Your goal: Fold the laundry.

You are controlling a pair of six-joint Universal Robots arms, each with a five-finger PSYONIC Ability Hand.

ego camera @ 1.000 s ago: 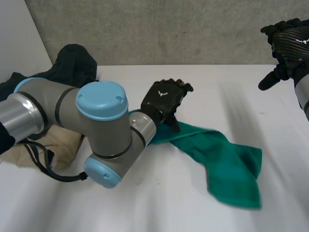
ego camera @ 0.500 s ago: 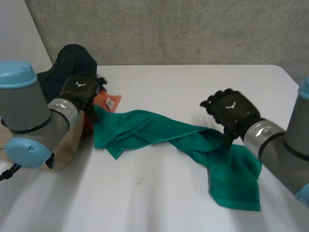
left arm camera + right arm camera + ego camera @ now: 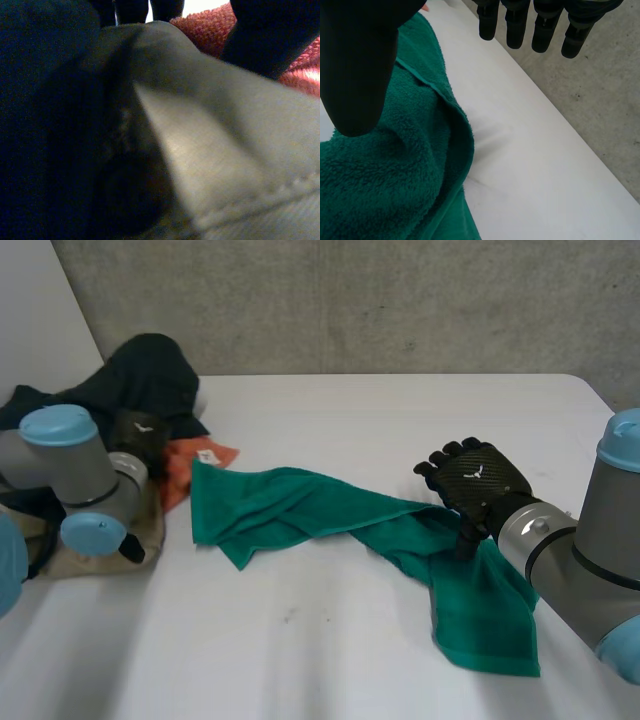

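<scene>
Green towel (image 3: 300, 510) lies twisted across the white table (image 3: 330, 640), running from nine o'clock to four. Right hand (image 3: 475, 480) hovers at its four o'clock end, fingers straight and spread, thumb pointing down at the terry, likely lining up a pinch. Left hand (image 3: 138, 432) sits at nine o'clock in the laundry pile, against beige cloth (image 3: 210, 150). Whether it grips anything, I cannot tell.

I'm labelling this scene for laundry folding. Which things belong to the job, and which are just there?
Job:
green towel
orange cloth
beige cloth
dark garment

Just there:
white table
grey wall
</scene>
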